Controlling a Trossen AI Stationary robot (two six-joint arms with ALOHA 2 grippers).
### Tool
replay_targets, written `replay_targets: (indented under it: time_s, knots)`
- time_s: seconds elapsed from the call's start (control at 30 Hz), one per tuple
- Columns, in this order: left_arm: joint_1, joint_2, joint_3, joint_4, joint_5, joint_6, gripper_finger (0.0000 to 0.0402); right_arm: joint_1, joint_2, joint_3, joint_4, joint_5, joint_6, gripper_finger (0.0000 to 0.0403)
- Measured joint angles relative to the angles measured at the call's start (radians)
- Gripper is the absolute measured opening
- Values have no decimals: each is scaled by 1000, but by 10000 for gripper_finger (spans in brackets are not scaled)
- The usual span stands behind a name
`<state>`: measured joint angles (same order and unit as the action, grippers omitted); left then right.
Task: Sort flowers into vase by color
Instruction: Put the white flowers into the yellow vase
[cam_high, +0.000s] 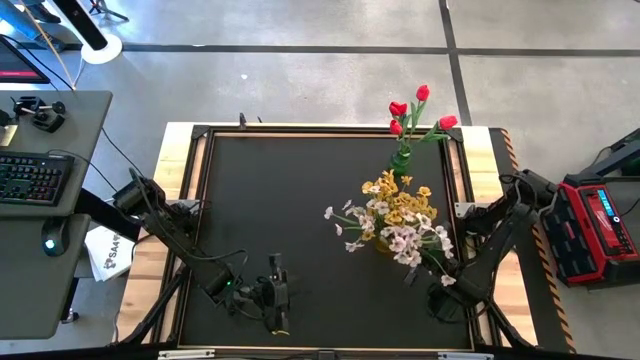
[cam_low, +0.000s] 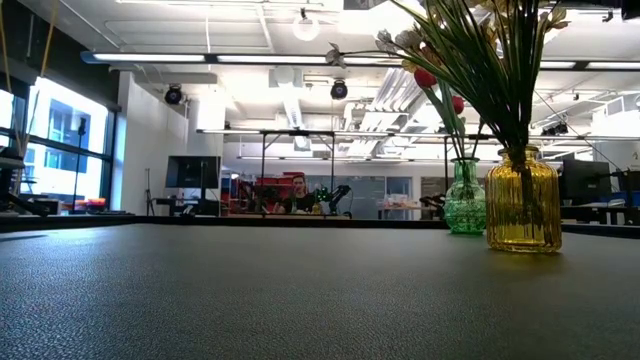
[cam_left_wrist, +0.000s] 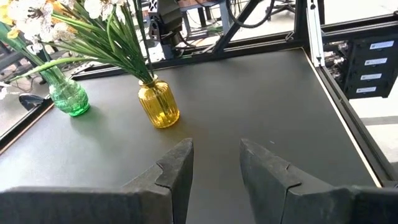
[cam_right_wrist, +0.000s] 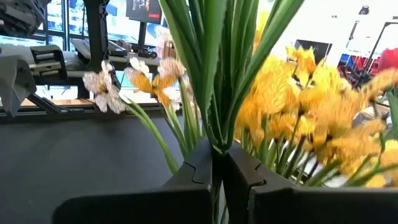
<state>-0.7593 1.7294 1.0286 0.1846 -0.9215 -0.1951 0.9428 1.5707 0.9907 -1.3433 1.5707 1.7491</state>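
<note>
The left gripper (cam_high: 278, 293) sits low over the near edge of the black counter (cam_high: 300, 200), its jaws parted with bare counter showing in the gap and nothing held. Ahead of those jaws, well apart from them across open counter, stand the two vases. The yellow glass vase (cam_left_wrist: 158, 103) is the nearer of the two, and the green glass vase (cam_left_wrist: 68, 98) stands beyond it to one side, near the counter's edge.

The right gripper (cam_right_wrist: 217, 163) is among the flowers, just beside the yellow vase's bunch in the high view. Its jaws are closed together, and a green stem (cam_right_wrist: 217, 74) rises straight up from the line where they meet; whether they pinch that stem or it merely stands behind them cannot be told for certain. Around the jaws on one side crowd the yellow blossom clusters (cam_right_wrist: 311, 106); on the other side lean the white-pink blossom sprays (cam_right_wrist: 109, 90) on thin stems.

From above, the yellow clusters (cam_high: 400, 205) and the pale sprays (cam_high: 405, 240) spread out together from the yellow vase, the pale ones reaching toward the right arm. The red tulip buds (cam_high: 420, 110) stand in the green vase at the far edge of the counter, well beyond both sets of jaws.

In the low view, a person (cam_low: 298, 195) sits far back in the room behind the counter.
</note>
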Motion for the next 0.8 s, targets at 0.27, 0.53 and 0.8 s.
replay_targets:
  time_s: [0.27,0.53,0.8]
  knots:
    - [0,0,0,0,0,-5,120,0,0,-80,128,0,-4,0]
    - [0,0,0,0,0,-11,120,-1,0,-89,159,-120,7,0]
    - [0,0,0,7,0,-12,120,-70,0,-89,203,-309,6,0]
